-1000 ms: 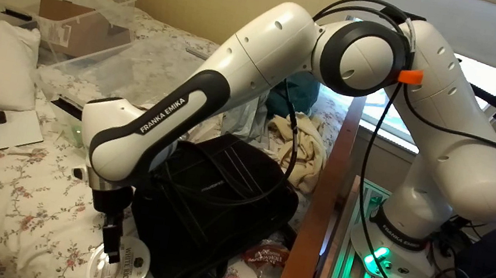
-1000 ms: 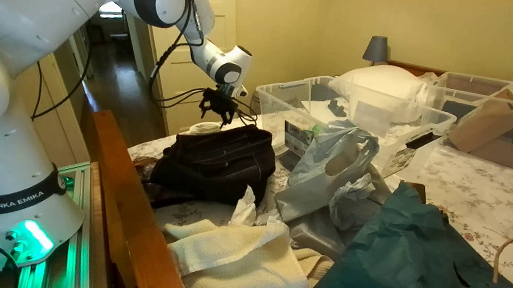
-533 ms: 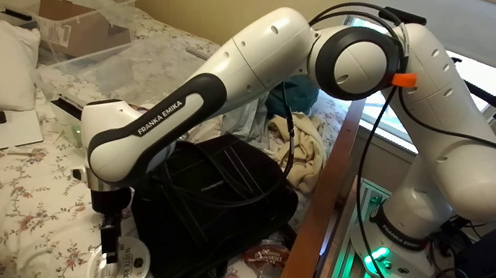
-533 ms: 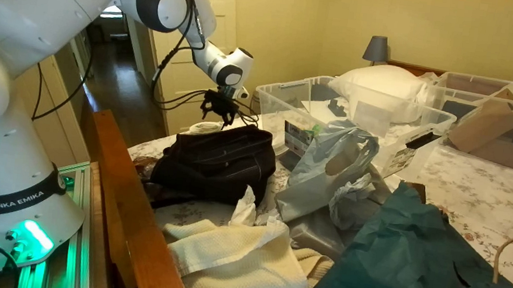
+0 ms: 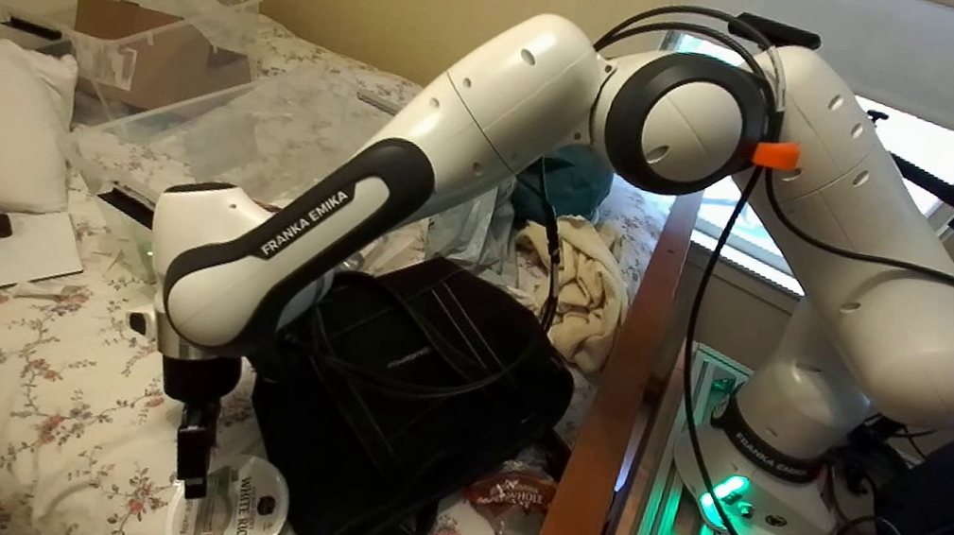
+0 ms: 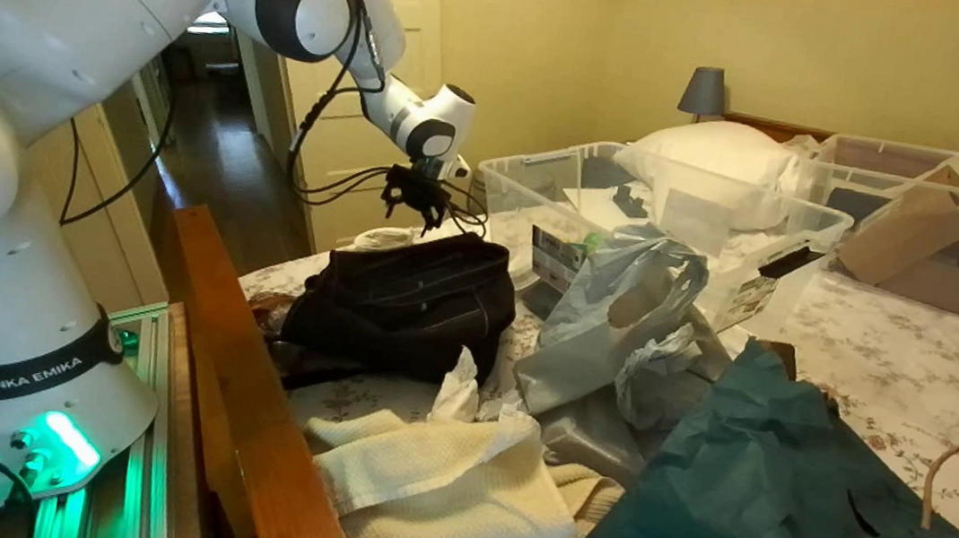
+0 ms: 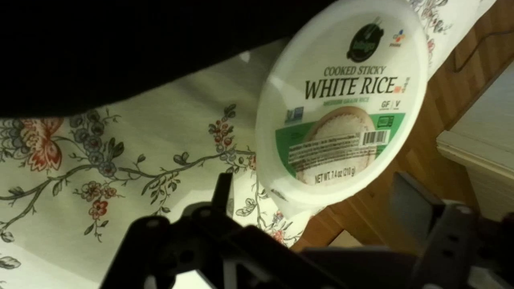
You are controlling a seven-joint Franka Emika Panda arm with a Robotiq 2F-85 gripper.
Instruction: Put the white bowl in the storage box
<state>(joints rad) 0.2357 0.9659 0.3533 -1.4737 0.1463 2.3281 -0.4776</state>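
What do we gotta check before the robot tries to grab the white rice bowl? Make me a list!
1. Gripper open: ok, the jaws stand apart in the wrist view.
2. White bowl between the jaws: not ok, it sits ahead of them there.
3. White bowl on the bed, printed side up: ok.
4. White bowl not touching the black bag: cannot tell, they are close together.
5. Storage box open on top: ok, no lid shows on it.
6. Right box chosen: cannot tell, a second clear bin shows in both exterior views.
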